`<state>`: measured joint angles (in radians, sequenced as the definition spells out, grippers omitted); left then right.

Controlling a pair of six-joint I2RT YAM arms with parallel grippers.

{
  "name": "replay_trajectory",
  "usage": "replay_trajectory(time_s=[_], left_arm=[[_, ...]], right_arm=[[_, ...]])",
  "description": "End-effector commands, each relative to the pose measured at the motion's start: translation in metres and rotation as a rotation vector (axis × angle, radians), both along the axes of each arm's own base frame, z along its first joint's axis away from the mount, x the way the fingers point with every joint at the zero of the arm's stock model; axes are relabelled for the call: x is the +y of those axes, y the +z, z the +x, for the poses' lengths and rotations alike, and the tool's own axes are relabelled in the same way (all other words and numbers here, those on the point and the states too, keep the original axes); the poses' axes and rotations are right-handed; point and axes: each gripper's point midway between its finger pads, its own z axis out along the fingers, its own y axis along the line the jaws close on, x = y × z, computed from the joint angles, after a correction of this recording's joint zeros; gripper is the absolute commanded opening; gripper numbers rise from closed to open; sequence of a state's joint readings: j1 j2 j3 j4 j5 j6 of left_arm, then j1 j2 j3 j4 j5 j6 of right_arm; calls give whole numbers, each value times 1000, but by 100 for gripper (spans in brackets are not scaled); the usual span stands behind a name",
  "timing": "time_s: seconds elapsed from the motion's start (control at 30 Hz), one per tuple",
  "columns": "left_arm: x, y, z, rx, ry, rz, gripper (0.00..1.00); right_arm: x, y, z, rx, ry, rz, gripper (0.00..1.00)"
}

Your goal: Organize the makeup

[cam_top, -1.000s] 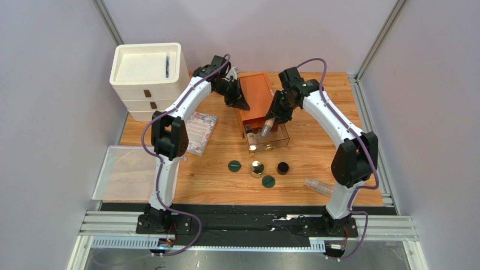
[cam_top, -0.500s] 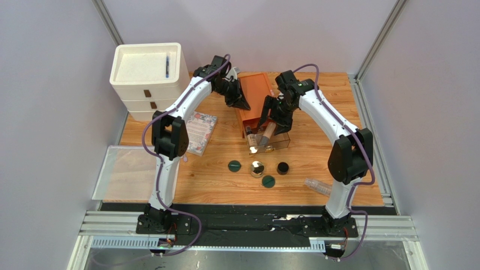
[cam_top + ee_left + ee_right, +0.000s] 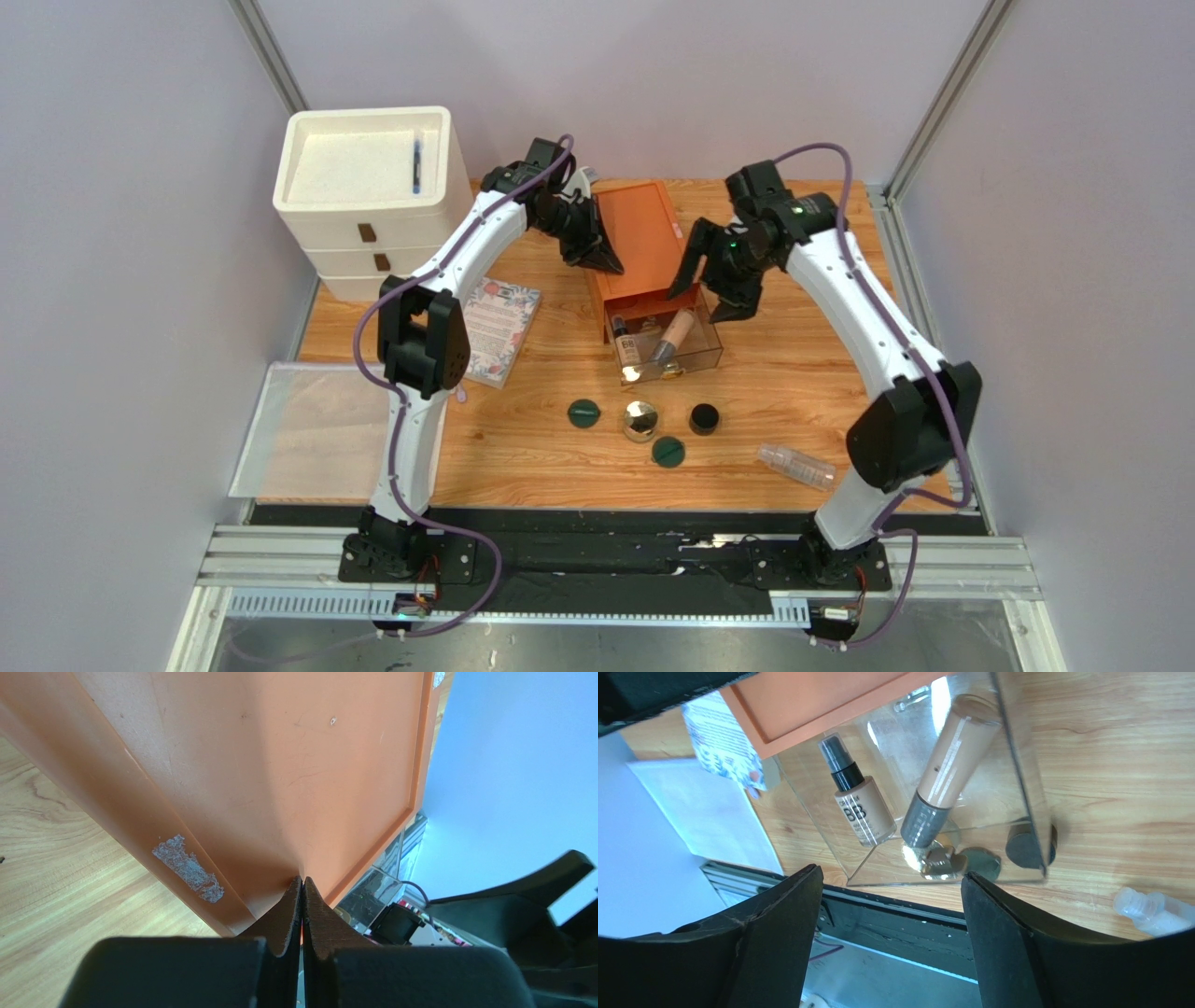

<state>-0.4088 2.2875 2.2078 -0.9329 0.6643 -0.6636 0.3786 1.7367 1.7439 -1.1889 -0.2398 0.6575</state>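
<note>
We see the two-arm rig midway through tidying the cosmetics on the wooden worktop (image 3: 786, 378). The left end effector (image 3: 302, 889), its jaws closed on nothing, presses its tips on the flat top of the orange-brown drawer box (image 3: 638, 238) near the far edge, apparently steadying it. The right end effector (image 3: 711, 287) hovers with jaws spread wide and empty above the box's clear plastic drawer (image 3: 701, 350), which is pulled out toward the near side. In the drawer lie a beige tube with a dark grey cap (image 3: 948, 756) and, beside it, a beige bottle with a black pump cap (image 3: 861, 808), both free of the fingers. Out on the worktop, between the drawer and the near edge, sit two dark green round compacts (image 3: 584, 413) (image 3: 668, 452), a gold-rimmed compact (image 3: 640, 419) and a black round jar (image 3: 704, 417); a clear bottle (image 3: 793, 465) lies toward the near right corner. We judge the tubes stowed and five pieces left. The next move calls for the right arm to lift clear of the drawer wall and swing off to the right, open and empty.
</note>
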Motion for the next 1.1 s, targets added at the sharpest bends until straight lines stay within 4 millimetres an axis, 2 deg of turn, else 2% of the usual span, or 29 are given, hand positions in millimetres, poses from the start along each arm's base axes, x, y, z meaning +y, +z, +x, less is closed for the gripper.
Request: replay_trajectory(time_s=[0.0, 0.03, 0.07, 0.1, 0.13, 0.17, 0.2, 0.23, 0.27, 0.33, 0.37, 0.43, 0.5, 0.57, 0.6, 0.8, 1.07], left_arm=[[9, -14, 5, -1, 11, 53, 0], [9, -13, 5, -2, 11, 53, 0], [8, -13, 4, -1, 9, 49, 0], [8, -13, 4, -3, 7, 48, 0], [8, -13, 4, -2, 6, 48, 0], [8, -13, 4, -1, 5, 46, 0], [8, -13, 4, -2, 4, 44, 0], [7, -13, 4, 2, 4, 40, 0], [7, -12, 3, 6, 1, 31, 0], [7, -10, 3, 3, 0, 28, 0], [6, -10, 3, -1, -3, 27, 0], [7, -10, 2, 1, -7, 22, 0], [7, -12, 1, 7, -10, 22, 0], [7, -11, 1, -1, -13, 18, 0], [8, -14, -1, 6, -15, 22, 0], [12, -15, -5, 6, -31, 21, 0], [15, -16, -3, 4, -36, 11, 0]], right_arm=[[-46, 28, -16, -44, -176, 35, 79], [-53, 15, -23, -10, -204, 44, 81], [-65, 20, -30, -6, -270, 93, 86], [-70, 17, -32, -3, -300, 122, 90], [-77, 14, -38, 12, -336, 137, 97], [-90, -2, -48, 63, -401, 145, 100], [-97, -4, -52, 71, -452, 151, 100], [-105, -1, -65, 70, -503, 149, 100], [-118, -14, -75, 105, -570, 125, 100], [-129, -18, -92, 136, -685, 140, 100], [-130, -33, -104, 194, -715, 132, 100], [-130, -40, -121, 251, -794, 143, 100], [-129, -61, -142, 343, -853, 130, 100], [-129, -70, -153, 377, -924, 138, 99], [-129, -81, -164, 424, -954, 118, 98], [-149, -113, -189, 463, -1161, 21, 96], [-167, -146, -195, 477, -1292, -59, 90]])
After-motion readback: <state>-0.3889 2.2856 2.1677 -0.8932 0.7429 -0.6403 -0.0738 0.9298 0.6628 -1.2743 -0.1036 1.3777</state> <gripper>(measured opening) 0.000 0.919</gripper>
